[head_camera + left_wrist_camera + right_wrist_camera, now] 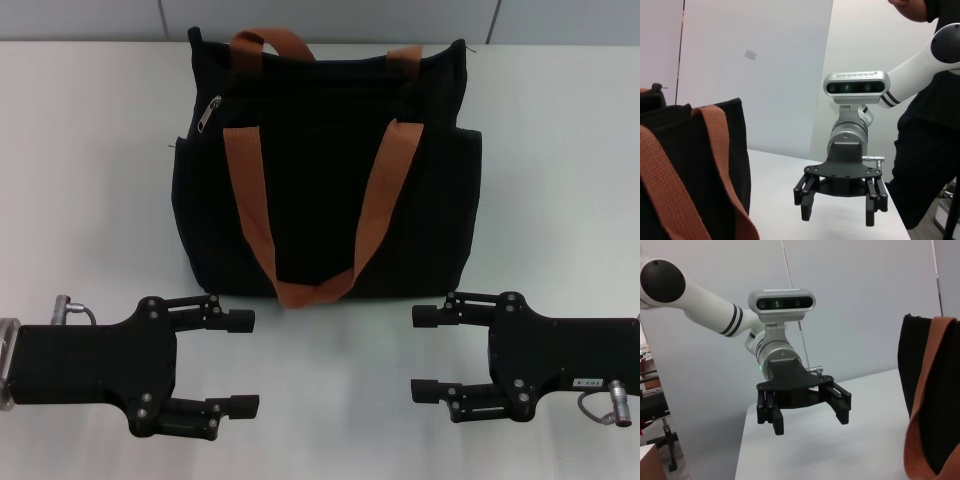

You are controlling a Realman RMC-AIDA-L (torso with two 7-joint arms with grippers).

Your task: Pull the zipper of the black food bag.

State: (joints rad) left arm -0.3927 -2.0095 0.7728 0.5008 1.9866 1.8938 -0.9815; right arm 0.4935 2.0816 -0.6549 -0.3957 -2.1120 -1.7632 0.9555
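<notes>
The bag stood on the counter, its zipper at the upper corner on my left. My left gripper and right gripper waited before it, fingers wide. Nothing was started, I judged; next, reach the pull tab.
</notes>
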